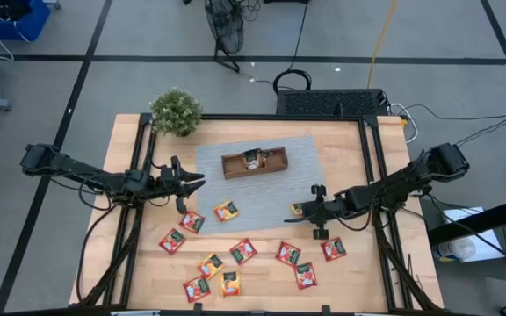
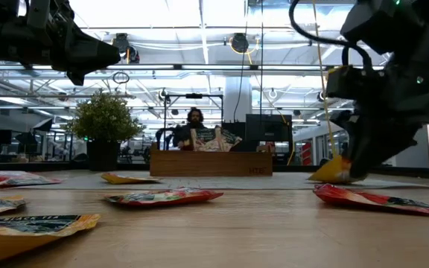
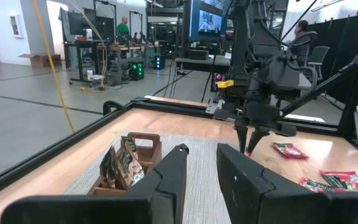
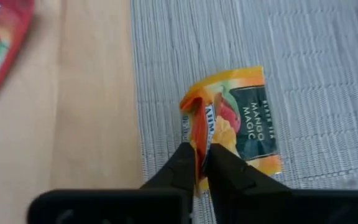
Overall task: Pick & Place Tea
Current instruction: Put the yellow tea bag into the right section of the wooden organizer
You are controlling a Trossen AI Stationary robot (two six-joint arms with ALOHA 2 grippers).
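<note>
On the grey mat [image 1: 262, 197], the wooden tray [image 1: 254, 164] holds packets; right tool [image 4: 202, 163] pinches an orange packet [image 4: 241, 121].

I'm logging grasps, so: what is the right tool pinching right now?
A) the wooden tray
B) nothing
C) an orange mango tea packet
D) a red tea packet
C: the right tool has its fingers shut on the crumpled edge of the orange mango tea packet lying on the grey mat.

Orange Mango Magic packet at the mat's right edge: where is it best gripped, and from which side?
By its raised, buckled edge, from above. The orange Mango Magic packet otherwise lies flat on the grey mat, so only that lifted fold gives fingers purchase. The right gripper is shut on it there; the left gripper waits aloft.
</note>
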